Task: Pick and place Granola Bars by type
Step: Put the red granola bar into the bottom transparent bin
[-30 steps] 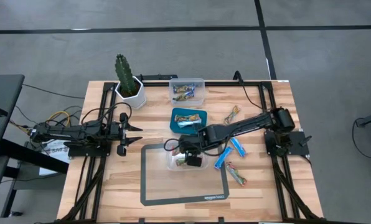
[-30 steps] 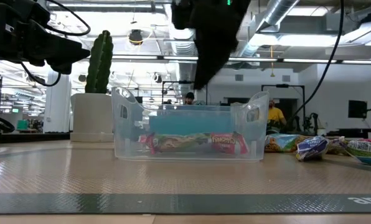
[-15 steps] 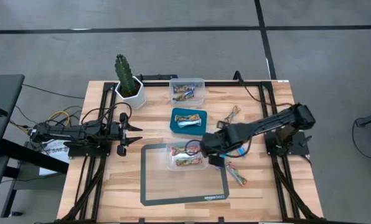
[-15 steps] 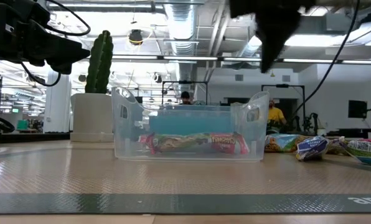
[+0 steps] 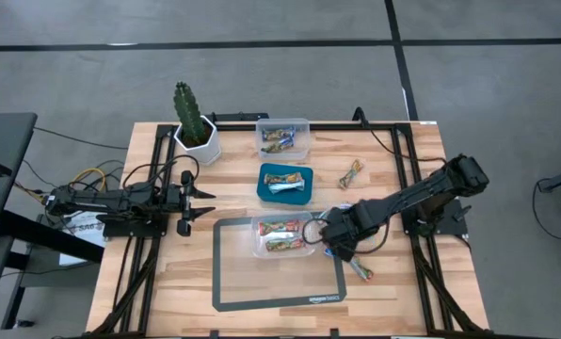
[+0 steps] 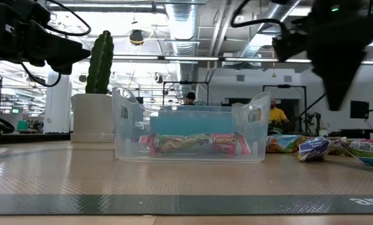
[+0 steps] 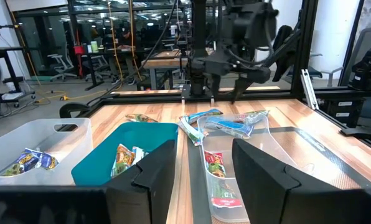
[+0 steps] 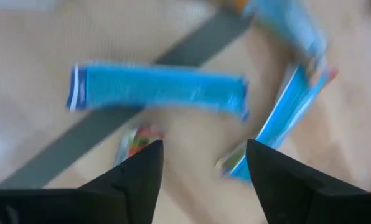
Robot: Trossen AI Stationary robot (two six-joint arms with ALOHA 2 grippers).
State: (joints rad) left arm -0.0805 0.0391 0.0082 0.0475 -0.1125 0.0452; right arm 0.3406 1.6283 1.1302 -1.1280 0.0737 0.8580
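My right gripper [image 5: 335, 241] hovers open over loose Granola Bars on the table, just right of a clear bin [image 5: 262, 247]. In the right wrist view one blue bar [image 8: 154, 88] lies flat ahead of the fingers. A second blue bar [image 8: 288, 115] and a tan bar [image 8: 136, 138] lie beside it. Nothing sits between the fingers. The clear bin holds tan bars with red ends [image 6: 193, 144]. A teal bin [image 5: 301, 196] behind it also holds bars. My left gripper [image 5: 208, 202] waits open at the table's left.
A second clear bin [image 5: 303, 141] with bars stands at the far edge, next to a cactus in a white pot [image 5: 194, 127]. One loose bar [image 5: 352, 173] lies at the back right, another [image 5: 359, 265] near the mat's right corner. A dark-framed mat [image 5: 279, 299] lies under the near bin.
My right gripper has swung away from above the near clear bin toward the table's right edge and now stands over the loose bars beside the bin. The bars in the bin lie still.
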